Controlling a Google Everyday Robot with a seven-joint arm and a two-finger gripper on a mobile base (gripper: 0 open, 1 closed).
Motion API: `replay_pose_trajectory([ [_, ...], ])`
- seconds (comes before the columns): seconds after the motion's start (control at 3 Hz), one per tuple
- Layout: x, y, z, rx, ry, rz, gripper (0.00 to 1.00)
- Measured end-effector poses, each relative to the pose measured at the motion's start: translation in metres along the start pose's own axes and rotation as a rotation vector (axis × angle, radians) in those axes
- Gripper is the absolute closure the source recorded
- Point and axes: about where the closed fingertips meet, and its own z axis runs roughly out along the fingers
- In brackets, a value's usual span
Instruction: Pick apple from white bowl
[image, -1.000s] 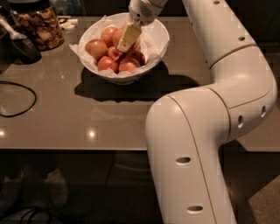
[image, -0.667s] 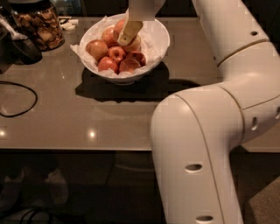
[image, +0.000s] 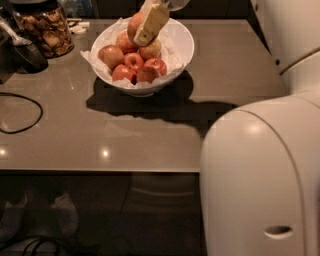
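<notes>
The white bowl (image: 183, 39), lined with crumpled white paper, stands at the back of the grey table and holds several red apples (image: 134, 61). My gripper (image: 139, 31) hangs over the bowl's back half, at the top edge of the view. It is shut on one apple (image: 134, 23), with one pale finger (image: 150, 22) lying across the apple's right side. The held apple sits just above the pile. The other finger is hidden behind the apple.
A glass jar of brown snacks (image: 46, 29) stands at the back left, with a dark object and a spoon (image: 24, 50) beside it. A black cable (image: 22, 114) loops on the left. My white arm (image: 260, 175) fills the right foreground. The table's front edge (image: 100, 170) runs across the middle.
The gripper, which was down among the apples, has risen a little with one apple in it. The bowl is still in the same place in the view.
</notes>
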Motion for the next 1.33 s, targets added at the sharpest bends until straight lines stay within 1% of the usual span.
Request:
replay_pose_trajectory([
  [0.33, -0.011, 0.025, -0.014, -0.006, -0.044, -0.014, 1.00],
  [0.67, -0.015, 0.046, -0.018, -0.014, -0.068, -0.021, 1.00],
  [1.0, -0.017, 0.069, -0.022, -0.007, -0.086, -0.005, 1.00],
  [1.33, -0.018, 0.096, -0.024, 0.019, -0.091, 0.021, 1.00],
])
